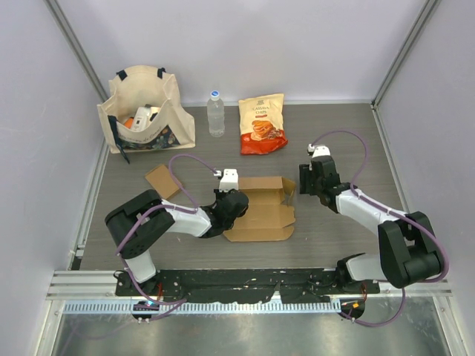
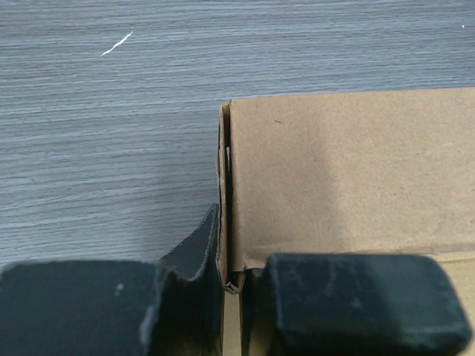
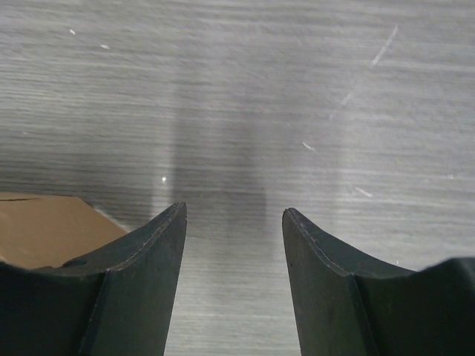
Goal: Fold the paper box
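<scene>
The brown paper box (image 1: pixel 261 209) lies partly folded in the middle of the table, its flaps spread toward the front. My left gripper (image 1: pixel 231 204) is at the box's left side, shut on the box's upright left wall; in the left wrist view the wall's edge (image 2: pixel 225 222) is pinched between the fingers (image 2: pixel 349 297). My right gripper (image 1: pixel 310 180) is open and empty just right of the box; its fingers (image 3: pixel 152 252) hover over bare table, with a box corner (image 3: pixel 44 226) at the left.
A loose cardboard piece (image 1: pixel 162 180) lies left of the box. At the back stand a canvas tote bag (image 1: pixel 145 110), a water bottle (image 1: pixel 216 113) and a chips bag (image 1: pixel 262 124). White walls enclose the grey table (image 1: pixel 341 148).
</scene>
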You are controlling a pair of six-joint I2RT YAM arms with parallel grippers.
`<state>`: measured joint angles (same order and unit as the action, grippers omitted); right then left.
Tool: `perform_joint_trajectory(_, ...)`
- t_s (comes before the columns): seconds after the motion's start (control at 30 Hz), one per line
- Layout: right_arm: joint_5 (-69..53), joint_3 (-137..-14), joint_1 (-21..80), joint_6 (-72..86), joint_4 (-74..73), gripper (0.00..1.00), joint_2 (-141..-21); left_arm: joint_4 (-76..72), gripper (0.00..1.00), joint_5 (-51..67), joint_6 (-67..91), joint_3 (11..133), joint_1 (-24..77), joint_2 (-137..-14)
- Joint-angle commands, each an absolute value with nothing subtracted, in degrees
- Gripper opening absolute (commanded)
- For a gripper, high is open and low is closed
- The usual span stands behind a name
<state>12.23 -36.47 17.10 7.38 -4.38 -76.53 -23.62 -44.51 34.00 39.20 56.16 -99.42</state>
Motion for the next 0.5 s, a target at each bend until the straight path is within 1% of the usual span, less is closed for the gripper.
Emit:
perform_joint_trajectory(0.0,7.48,-35.86,17.75,2.9,7.55,0.59,-76.2,-24.43,0.0,-43.6,34.01,39.46,56.34,-100.72)
perform_joint_trajectory(0.13,5.54,-32.0,20.73,3.08,9.4,0.55,-71.03,-24.26,0.0,-43.59,33.93,39.64,56.43,-100.81)
perform_joint_trajectory(0.17,5.54,-30.69,22.74,3.42,9.49,0.54,-70.06,-24.26,0.0,-43.59,33.84,39.64,56.43,-100.9)
perform_joint_trajectory(0.33,5.89,-30.41,27.68,5.53,3.62,0.53,-64.61,-24.26,0.0,-43.86,33.4,39.9,56.42,-100.63)
perform_joint_trajectory(0.47,7.03,-30.75,30.15,6.85,2.91,0.53,-61.61,-24.17,0.0,-43.68,33.4,40.17,56.43,-101.07)
